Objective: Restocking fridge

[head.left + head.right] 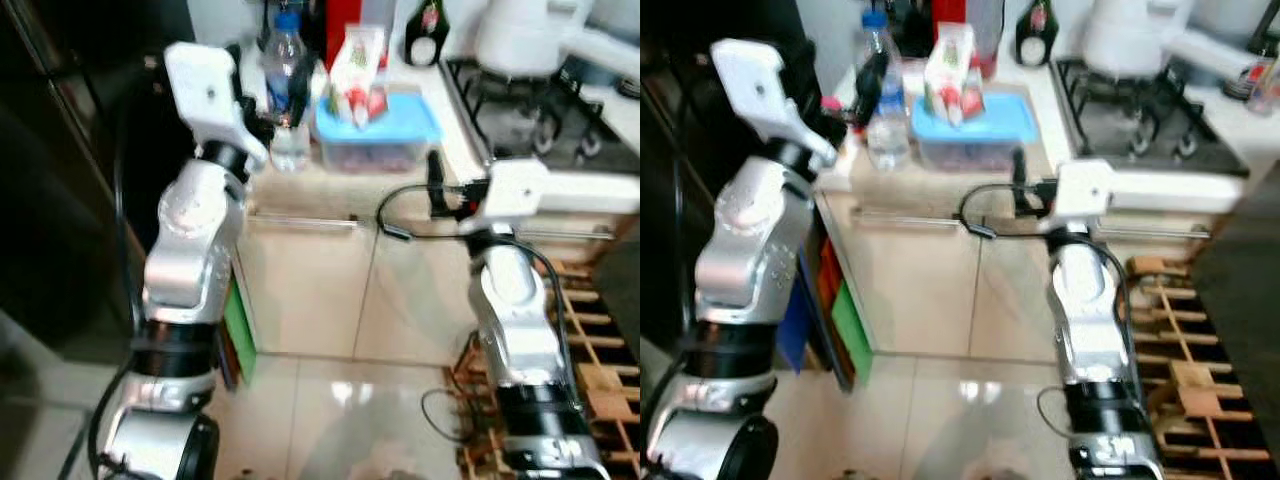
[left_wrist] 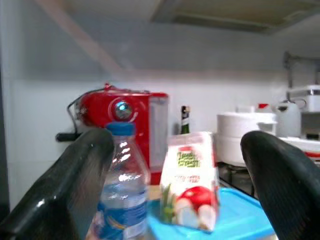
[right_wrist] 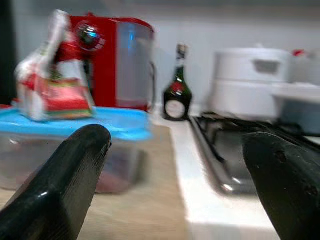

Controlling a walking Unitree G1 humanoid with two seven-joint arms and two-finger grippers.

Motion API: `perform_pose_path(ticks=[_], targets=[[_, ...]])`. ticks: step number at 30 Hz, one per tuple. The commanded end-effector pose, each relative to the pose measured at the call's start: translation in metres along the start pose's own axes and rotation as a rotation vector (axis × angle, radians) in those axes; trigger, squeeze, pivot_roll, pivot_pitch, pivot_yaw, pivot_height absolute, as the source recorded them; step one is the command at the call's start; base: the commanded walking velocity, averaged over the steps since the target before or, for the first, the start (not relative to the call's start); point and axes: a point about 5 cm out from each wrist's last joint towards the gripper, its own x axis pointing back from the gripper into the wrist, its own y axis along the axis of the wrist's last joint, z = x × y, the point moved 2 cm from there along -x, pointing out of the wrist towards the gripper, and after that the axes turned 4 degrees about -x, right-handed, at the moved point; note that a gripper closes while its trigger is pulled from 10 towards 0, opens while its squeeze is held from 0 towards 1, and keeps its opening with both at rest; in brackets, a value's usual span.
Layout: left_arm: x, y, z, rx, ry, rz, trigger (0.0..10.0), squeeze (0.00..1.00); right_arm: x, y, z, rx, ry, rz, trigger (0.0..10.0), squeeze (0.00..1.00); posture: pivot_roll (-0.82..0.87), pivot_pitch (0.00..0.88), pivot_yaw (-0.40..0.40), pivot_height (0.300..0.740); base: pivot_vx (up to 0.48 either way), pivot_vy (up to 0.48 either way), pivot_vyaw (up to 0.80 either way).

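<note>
While both arms are raised toward the tabletop, we note neither hand grasps anything. Our left hand is released, its fingers spread wide, level with the water bottle at the tabletop's near left edge. Our right hand is likewise released, fingers apart, held before the near edge, right of the blue-lidded container.

The bottle, blue-capped, stands upright just left of that container. A soft food packet stands upright on the container's lid. Behind these, at the far side, are a red appliance and a dark glass bottle. To the right lies a gas hob, carrying a white pot. Cabinet fronts run below the tabletop; a wooden rack stands on the floor, right.
</note>
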Motion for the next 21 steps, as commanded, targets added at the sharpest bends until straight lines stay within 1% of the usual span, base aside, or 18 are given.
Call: perform_pose_path(ticks=[1, 3, 5, 7, 8, 9, 10, 11, 12, 14, 16, 17, 21], targets=[[-0.005, 0.009, 0.009, -0.039, 0.021, -0.023, 10.0, 0.00, -0.002, 0.004, 0.003, -0.008, 0.001, -0.013, 10.0, 0.18, -0.11, 0.000, 0.039, 0.740, 0.000, 0.000, 0.00], [-0.007, 0.012, 0.012, -0.040, 0.036, -0.039, 10.0, 0.00, -0.003, 0.008, 0.004, -0.009, 0.002, -0.029, 10.0, 0.18, -0.11, 0.000, 0.039, 0.740, 0.000, 0.000, 0.00], [-0.006, 0.016, 0.013, -0.054, 0.049, -0.060, 10.0, 0.00, -0.004, 0.017, 0.006, -0.015, 0.004, -0.067, 10.0, 0.18, -0.11, 0.000, 0.039, 0.740, 0.000, 0.000, 0.00], [-0.002, 0.021, 0.013, -0.063, 0.071, -0.087, 10.0, 0.00, -0.006, 0.031, 0.008, -0.015, 0.014, -0.120, 10.0, 0.18, -0.11, 0.000, 0.036, 0.740, 0.000, 0.000, 0.00], [-0.002, 0.021, 0.013, -0.063, 0.071, -0.087, 10.0, 0.00, -0.006, 0.031, 0.008, -0.015, 0.014, -0.120, 10.0, 0.18, -0.11, 0.000, 0.036, 0.740, 0.000, 0.000, 0.00], [0.001, 0.021, 0.015, -0.049, 0.102, -0.091, 10.0, 0.00, -0.007, 0.040, 0.011, -0.008, 0.028, -0.151, 10.0, 0.18, -0.11, 0.000, 0.032, 0.740, 0.000, 0.000, 0.00], [0.001, 0.021, 0.015, -0.049, 0.102, -0.091, 10.0, 0.00, -0.007, 0.040, 0.011, -0.008, 0.028, -0.151, 10.0, 0.18, -0.11, 0.000, 0.032, 0.740, 0.000, 0.000, 0.00], [0.003, 0.020, 0.014, -0.032, 0.102, -0.092, 10.0, 0.00, -0.008, 0.042, 0.012, -0.007, 0.032, -0.155, 10.0, 0.18, -0.11, 0.000, 0.032, 0.740, 0.000, 0.000, 0.00], [0.004, 0.017, 0.014, -0.020, 0.110, -0.081, 10.0, 0.00, -0.009, 0.042, 0.014, -0.007, 0.037, -0.154, 10.0, 0.18, -0.10, 0.000, 0.026, 0.740, 0.480, 0.000, 0.00], [0.004, 0.016, 0.014, -0.021, 0.119, -0.072, 10.0, 0.00, -0.009, 0.041, 0.014, -0.008, 0.039, -0.153, 10.0, 0.18, -0.10, 0.000, 0.026, 0.740, 0.480, 0.000, 0.00], [0.001, 0.017, 0.013, -0.029, 0.109, -0.081, 10.0, 0.00, -0.010, 0.041, 0.016, -0.009, 0.044, -0.150, 10.0, 0.18, -0.09, 0.000, 0.020, 0.740, 0.480, 0.000, 0.00], [-0.002, 0.021, 0.011, -0.025, 0.101, -0.100, 10.0, 0.00, -0.011, 0.041, 0.017, -0.008, 0.048, -0.148, 10.0, 0.18, -0.09, 0.000, 0.018, 0.740, 0.480, 0.000, 0.00], [-0.005, 0.026, 0.011, -0.025, 0.098, -0.117, 10.0, 0.00, -0.012, 0.043, 0.018, -0.007, 0.051, -0.151, 10.0, 0.18, -0.10, 0.000, 0.017, 0.740, 0.480, 0.000, 0.00]])
